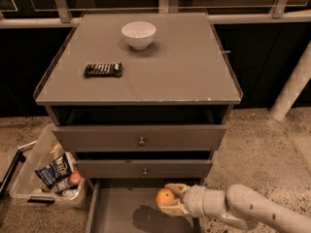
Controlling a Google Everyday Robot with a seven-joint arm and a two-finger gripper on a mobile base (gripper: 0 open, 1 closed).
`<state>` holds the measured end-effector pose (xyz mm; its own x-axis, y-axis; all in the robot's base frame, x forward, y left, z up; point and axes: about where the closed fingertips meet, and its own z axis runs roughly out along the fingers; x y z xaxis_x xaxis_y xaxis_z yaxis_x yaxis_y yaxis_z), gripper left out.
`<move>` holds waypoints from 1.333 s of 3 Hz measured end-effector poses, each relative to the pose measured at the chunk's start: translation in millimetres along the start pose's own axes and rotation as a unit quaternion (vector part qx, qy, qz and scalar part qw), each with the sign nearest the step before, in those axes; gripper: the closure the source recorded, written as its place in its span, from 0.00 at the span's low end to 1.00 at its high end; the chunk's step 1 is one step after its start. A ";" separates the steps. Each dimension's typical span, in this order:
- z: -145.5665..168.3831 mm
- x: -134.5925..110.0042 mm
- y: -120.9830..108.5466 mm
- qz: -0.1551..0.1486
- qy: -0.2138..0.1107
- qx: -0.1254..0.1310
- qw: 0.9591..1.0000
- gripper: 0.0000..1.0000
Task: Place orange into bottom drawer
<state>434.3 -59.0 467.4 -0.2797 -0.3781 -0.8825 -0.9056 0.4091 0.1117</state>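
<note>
We are holding the small, round, smooth-skinned orange in our pale two-fingered hand, which is reaching in from about four o'clock, low in the camera view. Its fingers are closing round the fruit from above and below, gripping it firmly. The orange is hanging above the wide, shallow grey bottom drawer, which is standing pulled out beneath the two grey drawer fronts with round metal knobs. The fruit is sitting toward the tray's three o'clock side and near its back, and a dark shadow is falling on the flat floor below. We are judging that the carry is finishing and the placing step is under way. The next move is calling for a little more lowering, perhaps a small drift toward nine o'clock to clear the thin side wall, then a gentle opening of the fingers so the round fruit is not rolling off. Up on the cabinet's flat grey surface, a white bowl is resting at twelve o'clock and a dark wrapped snack bar at ten o'clock.
</note>
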 end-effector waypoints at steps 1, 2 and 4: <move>10.8 39.3 -24.7 0.003 0.030 0.054 0.998 1.00; 23.8 46.3 -28.6 0.007 0.035 0.055 0.998 1.00; 66.6 95.0 -65.8 -0.009 0.052 0.091 0.994 1.00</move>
<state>488.5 -66.6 345.8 -0.3041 -0.4669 -0.8304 -0.8410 0.5411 0.0037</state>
